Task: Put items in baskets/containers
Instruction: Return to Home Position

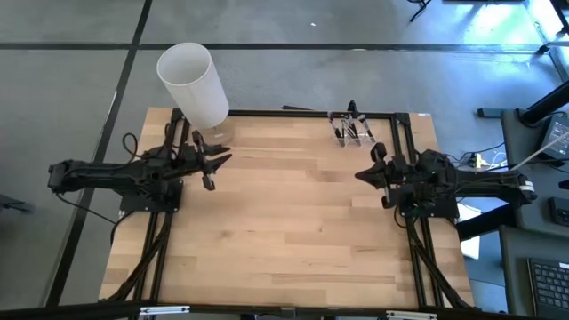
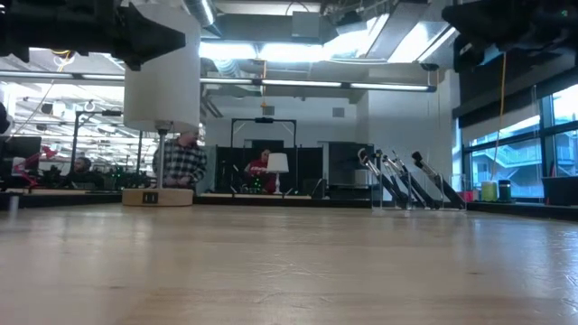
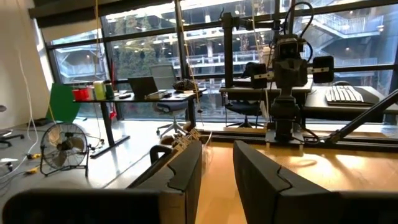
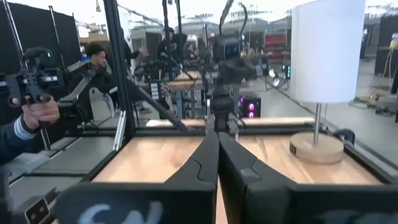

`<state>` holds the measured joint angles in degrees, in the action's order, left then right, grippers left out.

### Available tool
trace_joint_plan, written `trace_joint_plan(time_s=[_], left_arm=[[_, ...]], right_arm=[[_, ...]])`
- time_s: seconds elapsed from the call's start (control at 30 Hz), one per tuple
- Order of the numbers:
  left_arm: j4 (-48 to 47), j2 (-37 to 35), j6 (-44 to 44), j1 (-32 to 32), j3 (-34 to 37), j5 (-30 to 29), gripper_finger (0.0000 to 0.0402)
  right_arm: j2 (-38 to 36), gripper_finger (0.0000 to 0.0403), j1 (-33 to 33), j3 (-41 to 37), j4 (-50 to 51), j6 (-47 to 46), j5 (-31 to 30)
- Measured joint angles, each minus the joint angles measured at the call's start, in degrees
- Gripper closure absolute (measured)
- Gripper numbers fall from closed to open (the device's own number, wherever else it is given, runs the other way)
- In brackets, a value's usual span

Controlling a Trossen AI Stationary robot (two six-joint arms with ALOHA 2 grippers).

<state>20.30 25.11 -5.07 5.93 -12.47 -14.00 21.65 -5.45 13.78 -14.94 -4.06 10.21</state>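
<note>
Brushes, black-handled, aslant in clear holder

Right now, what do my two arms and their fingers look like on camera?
Both are black, jointed and slim: the left arm and the right arm each sit on a dark base with dark cables trailing from it. The left gripper has dark, flat, angular fingers with stepped inner edges; the right gripper matches, with a white marking on its body.

Brushes in clear holder: individually indistinguishable.
</note>
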Motion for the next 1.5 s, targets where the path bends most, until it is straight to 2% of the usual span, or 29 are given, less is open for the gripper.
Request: trace_joint_plan(time_s=[0.3,0.53,0.93,1.3,1.5], left_arm=[[-8.0,-2.1,4.3,0.0,0.0,0.9,0.0313],[-8.1,-2.2,4.5,-1.0,0.0,1.6,0.0313],[-8.3,-2.0,1.8,-2.6,0.0,1.6,0.0313],[-8.1,-0.3,1.4,-2.6,0.0,1.7,0.0313],[-6.1,-0.1,1.3,-2.6,1.8,2.7,0.0313]], right_arm=[[0.0,0.0397,0.0,-0.7,0.0,0.7,0.0],[-0.1,0.0397,0.0,-8.8,-16.1,1.3,0.0],[0.1,0.0397,-2.2,-9.2,-14.6,0.3,2.0],[4.2,0.0397,-2.6,-9.2,-14.3,2.6,2.0],[3.2,0.0397,-2.6,-10.4,-12.4,3.0,2.0]])
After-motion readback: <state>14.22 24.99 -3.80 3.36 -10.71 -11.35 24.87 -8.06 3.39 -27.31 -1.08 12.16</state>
